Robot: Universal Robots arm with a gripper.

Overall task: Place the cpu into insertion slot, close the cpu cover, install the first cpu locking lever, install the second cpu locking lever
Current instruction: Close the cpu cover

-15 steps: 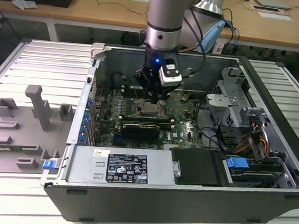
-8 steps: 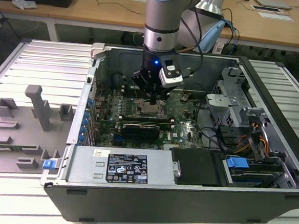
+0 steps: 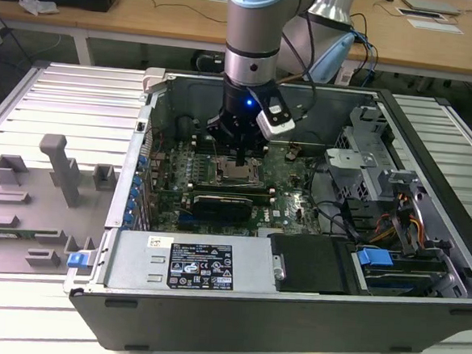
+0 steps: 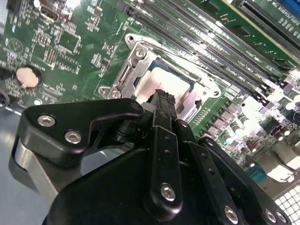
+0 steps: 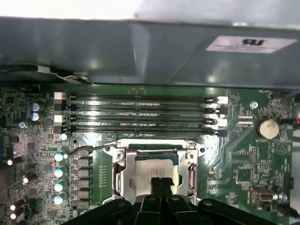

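Note:
The cpu (image 5: 157, 168) (image 4: 164, 83), a pale silvery square, lies in the socket on the green motherboard. The cpu cover (image 5: 123, 176) (image 4: 140, 52), a grey metal frame, lies flat around it with the chip showing through its window. A thin wire lever (image 5: 93, 148) runs off one corner of the socket. My gripper (image 5: 162, 183) (image 3: 239, 156) hangs straight above the socket in the exterior view. Its black fingertips (image 4: 164, 96) are shut together with nothing between them, right over the cpu's top; I cannot tell whether they touch it.
Several black memory slots (image 5: 140, 115) run alongside the socket, and a coin battery (image 5: 268, 127) sits further off. A long black card (image 3: 222, 202), the power supply (image 3: 189, 263) and a drive cage (image 3: 374, 257) crowd the case. Grey fixtures (image 3: 58, 165) stand at the exterior view's left.

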